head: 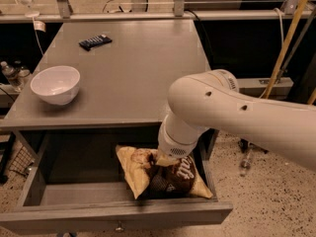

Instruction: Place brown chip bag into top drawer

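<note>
brown chip bag lay inside the open top drawer, on its right side. the end effector was down on the bag, under the white arm. i could not tell if it held it. a white bowl sat on the surface.

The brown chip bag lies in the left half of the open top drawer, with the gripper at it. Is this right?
No. The camera view shows the brown chip bag in the right half of the open top drawer, with the gripper at it.
</note>
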Robot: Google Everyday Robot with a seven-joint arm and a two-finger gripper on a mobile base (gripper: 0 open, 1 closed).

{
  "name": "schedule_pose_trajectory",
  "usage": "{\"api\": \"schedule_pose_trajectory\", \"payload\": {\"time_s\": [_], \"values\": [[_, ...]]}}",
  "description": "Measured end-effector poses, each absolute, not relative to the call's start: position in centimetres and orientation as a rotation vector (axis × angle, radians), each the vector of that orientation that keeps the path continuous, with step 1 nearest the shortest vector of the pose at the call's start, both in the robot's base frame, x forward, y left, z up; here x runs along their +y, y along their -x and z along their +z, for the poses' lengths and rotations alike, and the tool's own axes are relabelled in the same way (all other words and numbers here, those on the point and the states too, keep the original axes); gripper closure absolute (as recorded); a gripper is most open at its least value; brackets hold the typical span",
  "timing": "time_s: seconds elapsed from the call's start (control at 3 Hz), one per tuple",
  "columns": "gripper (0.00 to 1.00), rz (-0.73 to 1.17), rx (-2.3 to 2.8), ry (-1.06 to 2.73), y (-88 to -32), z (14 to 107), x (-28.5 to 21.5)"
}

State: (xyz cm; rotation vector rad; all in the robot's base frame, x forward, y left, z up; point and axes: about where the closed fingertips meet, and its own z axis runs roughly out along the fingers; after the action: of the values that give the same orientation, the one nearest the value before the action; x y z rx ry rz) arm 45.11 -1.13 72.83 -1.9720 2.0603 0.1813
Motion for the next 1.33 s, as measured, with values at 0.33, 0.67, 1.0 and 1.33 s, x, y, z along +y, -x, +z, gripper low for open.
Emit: {"api": "schedule_pose_trajectory", "payload": {"time_s": [0.33, 0.67, 1.0, 1.33], "values": [[0.38, 0.179, 2.059, 1.973, -45.05, 72.88, -1.12], [0.15, 0.177, 2.058, 1.975, -44.99, 72.92, -1.12], [0.00, 0.175, 2.057, 1.976, -44.93, 72.97, -1.11], [0.00, 0.169, 2.071, 1.964, -44.79, 73.01, -1.87]]}}
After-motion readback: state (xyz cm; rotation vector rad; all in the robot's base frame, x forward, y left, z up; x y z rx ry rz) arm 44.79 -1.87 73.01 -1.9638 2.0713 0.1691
